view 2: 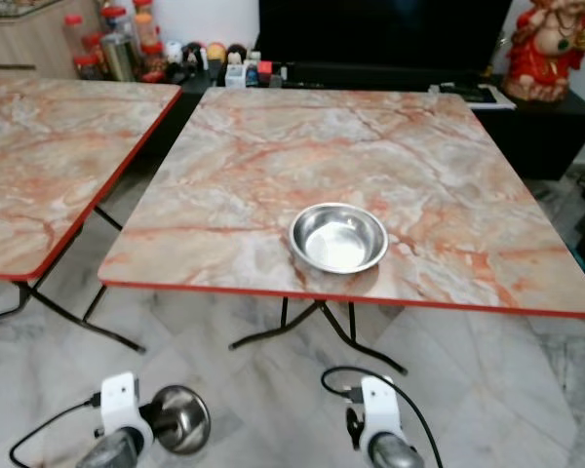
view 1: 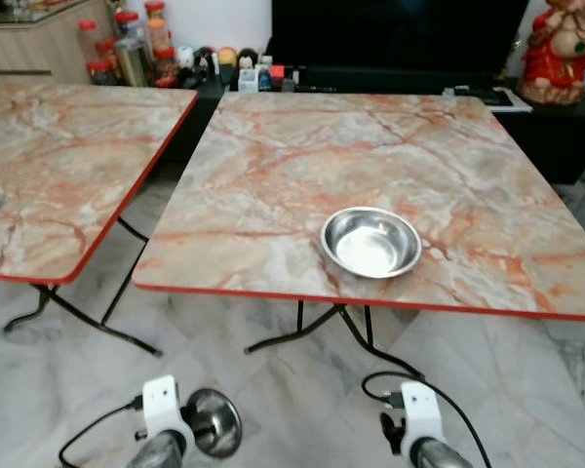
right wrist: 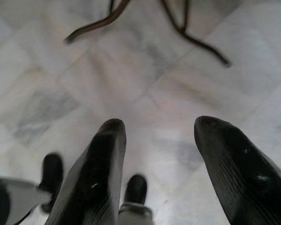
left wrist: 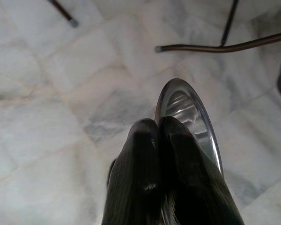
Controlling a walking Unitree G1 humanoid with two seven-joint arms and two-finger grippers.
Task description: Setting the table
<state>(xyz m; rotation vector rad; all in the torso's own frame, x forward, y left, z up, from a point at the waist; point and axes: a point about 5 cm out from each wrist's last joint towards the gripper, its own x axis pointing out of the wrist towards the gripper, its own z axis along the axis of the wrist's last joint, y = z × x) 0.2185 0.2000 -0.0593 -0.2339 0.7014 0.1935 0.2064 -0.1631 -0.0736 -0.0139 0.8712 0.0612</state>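
While one steel bowl (view 1: 370,242) sits upright near the front edge of the nearer marble-patterned table (view 1: 273,166), a second steel bowl (left wrist: 189,117) is held low above the floor (left wrist: 47,93), in front of that table and well below its top. This held bowl is tilted on edge, its rim pinched between the two black fingers (left wrist: 178,164) of the left end effector (left wrist: 159,126), which are clenched on it. From the head cameras the same bowl shows just beside the white left wrist, at the bottom of the scene. The right end effector (right wrist: 157,129) hangs over the pale floor tiles with its fingers spread apart, grasping nothing. A second matching table (view 1: 49,166) stands to the left, and jars (view 1: 127,44) and a red figurine (view 1: 565,49) line the back.
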